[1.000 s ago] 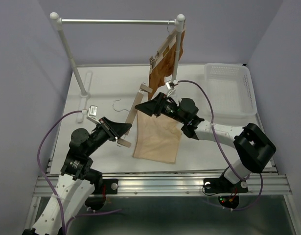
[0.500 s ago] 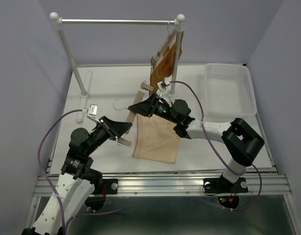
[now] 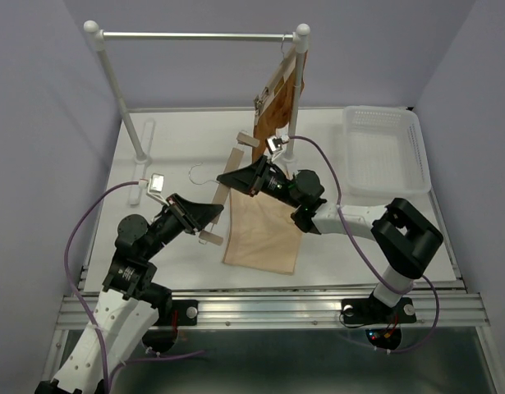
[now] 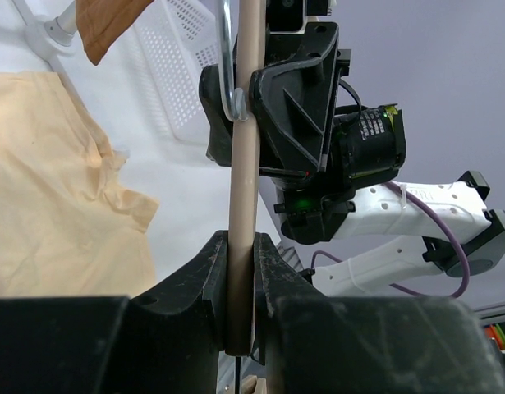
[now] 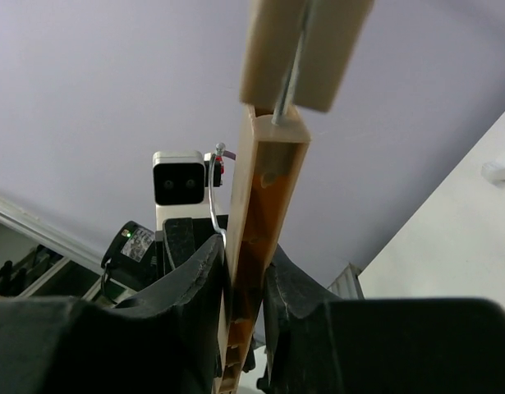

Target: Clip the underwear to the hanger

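Observation:
The hanger [image 3: 227, 185] is a slim wooden bar held off the table at a slant, with a clip at each end and its metal hook [image 3: 199, 173] pointing left. My left gripper [image 3: 213, 216] is shut on the bar's lower part, and the left wrist view shows the bar [image 4: 244, 164] pinched between the jaws. My right gripper [image 3: 241, 176] is shut on the upper part. In the right wrist view the bar [image 5: 264, 205] runs up to its end clip [image 5: 305, 49]. The pale beige underwear [image 3: 264, 230] lies flat on the table under and to the right of the hanger, held by neither gripper.
A white rack's rail [image 3: 199, 36] spans the back, with a second wooden hanger carrying rust-brown cloth [image 3: 277, 103] at its right post. A white basket [image 3: 400, 123] stands at the right. The rack's foot [image 3: 141, 156] lies on the left of the table.
My right gripper has moved left onto the hanger's upper part and shut on the bar. The left gripper has kept its hold, and the hanger's upper end has shifted slightly.

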`<state>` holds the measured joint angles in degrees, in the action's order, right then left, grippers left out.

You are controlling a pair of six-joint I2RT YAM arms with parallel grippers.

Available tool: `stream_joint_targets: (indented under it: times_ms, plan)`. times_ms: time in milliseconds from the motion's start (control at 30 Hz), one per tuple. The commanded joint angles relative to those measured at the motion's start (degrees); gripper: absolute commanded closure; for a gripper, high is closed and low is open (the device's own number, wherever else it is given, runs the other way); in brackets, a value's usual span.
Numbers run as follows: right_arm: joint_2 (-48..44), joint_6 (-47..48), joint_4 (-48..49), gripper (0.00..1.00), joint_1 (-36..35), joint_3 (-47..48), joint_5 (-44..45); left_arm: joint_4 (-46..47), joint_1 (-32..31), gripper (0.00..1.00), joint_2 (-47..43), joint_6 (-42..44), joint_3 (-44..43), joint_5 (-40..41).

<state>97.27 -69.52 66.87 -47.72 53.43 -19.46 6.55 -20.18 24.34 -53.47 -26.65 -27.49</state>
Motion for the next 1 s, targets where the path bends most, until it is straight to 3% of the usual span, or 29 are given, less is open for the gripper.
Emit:
stream_joint_targets:
  times_ms: [0,33,67,133,167,233,533,967]
  plan:
    - [-2.2,1.5,4.8,0.99,-0.5,-0.8,1.7,0.7,-0.1,0.87,0.6,0.9,-3.0,-1.1]
    - [-2.5,1.7,4.6,0.99,-0.5,-1.0,1.8,0.0,-0.1,0.75,0.7,1.8,-3.3,-1.1]
    - [-3.0,2.3,4.1,0.99,-0.5,-1.6,2.1,-1.3,-0.1,0.54,0.7,2.2,-4.0,-1.2]
    - [-4.8,3.4,2.1,0.99,-0.5,-1.7,2.9,-1.9,-0.1,0.33,0.6,3.1,-4.4,-2.3]
    - [-5.5,4.7,-0.8,0.99,-0.5,-1.7,3.2,-2.7,-0.1,0.15,0.4,3.2,-4.6,-2.6]
    - [-7.1,5.7,-3.3,0.99,-0.5,-2.0,2.9,-3.2,0.0,0.01,0.2,3.1,-4.5,-3.7]
    - [-14.6,4.6,-5.4,0.99,8.8,-9.4,-5.8,-6.1,-0.2,0.01,-1.4,3.4,-2.8,-7.8]
    - [-22.4,3.9,-7.8,0.99,16.3,-11.7,-14.8,10.3,-0.5,0.01,6.2,0.4,2.0,-21.2]
